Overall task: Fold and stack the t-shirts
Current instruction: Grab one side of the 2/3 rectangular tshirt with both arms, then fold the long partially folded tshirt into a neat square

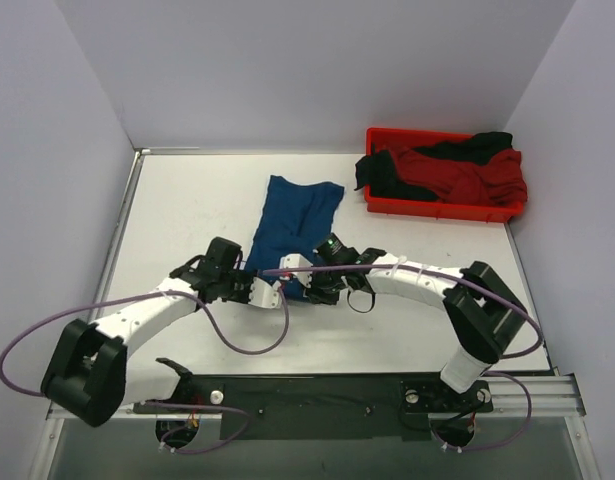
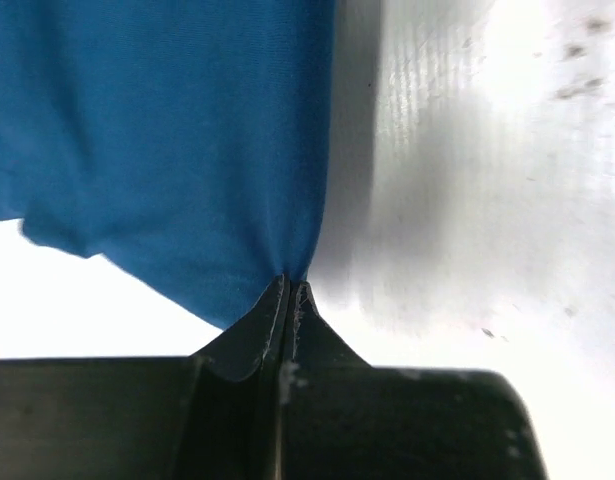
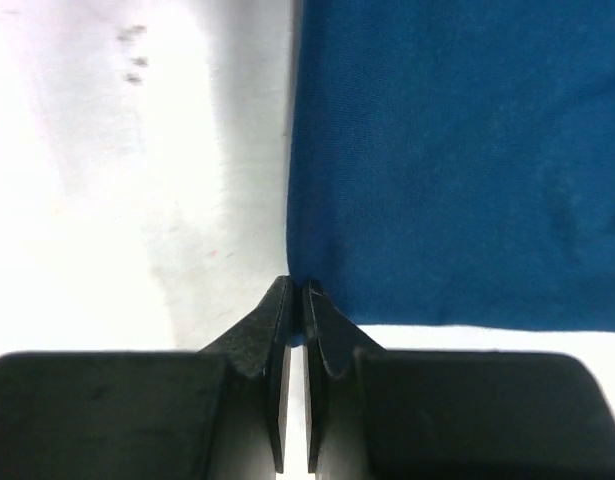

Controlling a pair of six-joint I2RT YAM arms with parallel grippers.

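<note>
no text, label, brand, number or sign can be read in any of the three views.

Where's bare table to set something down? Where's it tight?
Free: table left of the blue shirt; strip between it and the red tray; right side in front of the tray. Crowded: near centre, where left gripper and right gripper pinch the shirt.

three t-shirts (image 1: 297, 215), one tray (image 1: 437, 209), two arms (image 1: 152, 312)
</note>
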